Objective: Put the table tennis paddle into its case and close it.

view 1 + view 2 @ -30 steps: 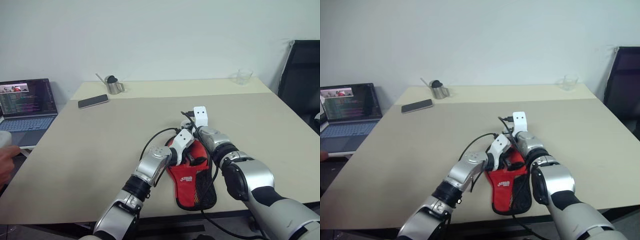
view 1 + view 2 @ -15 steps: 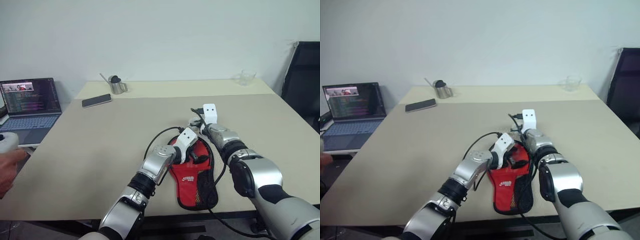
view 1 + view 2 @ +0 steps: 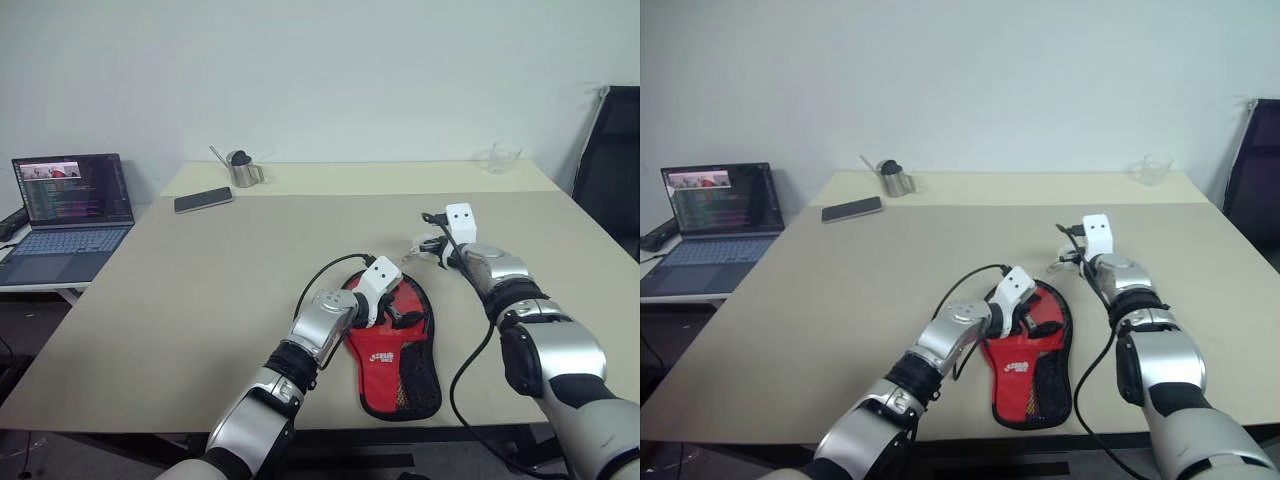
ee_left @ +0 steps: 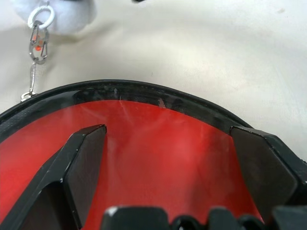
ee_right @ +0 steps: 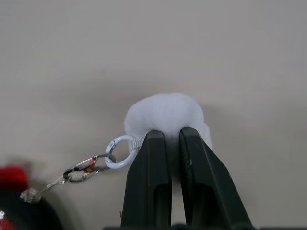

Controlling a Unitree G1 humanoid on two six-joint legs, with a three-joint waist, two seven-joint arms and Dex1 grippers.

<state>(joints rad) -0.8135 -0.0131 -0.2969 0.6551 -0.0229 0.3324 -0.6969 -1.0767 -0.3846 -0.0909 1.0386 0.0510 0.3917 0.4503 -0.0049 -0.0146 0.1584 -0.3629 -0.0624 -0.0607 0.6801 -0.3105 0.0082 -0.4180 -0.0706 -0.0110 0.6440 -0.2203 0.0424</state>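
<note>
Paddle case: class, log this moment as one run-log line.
left gripper: open, over case | right gripper: shut on white pompom clipped to zipper | zip: closing

Red fabric case [image 3: 392, 345] with black mesh pocket, fluffy white pompom [image 5: 165, 115] on metal ring, matt beige desk [image 3: 230, 280]

The case [image 3: 398, 350] is a paddle-shaped soft pouch lying flat on the worktop [image 3: 200, 290] near its front edge, a little right of the middle. Its red side faces up, with a white logo and a black mesh pocket along the right, all edged in black. The round end points away from the front edge, the narrow end toward it. A small clip chain [image 4: 36, 52] with a white fluffy ball [image 5: 165, 114] trails from the round end
</note>
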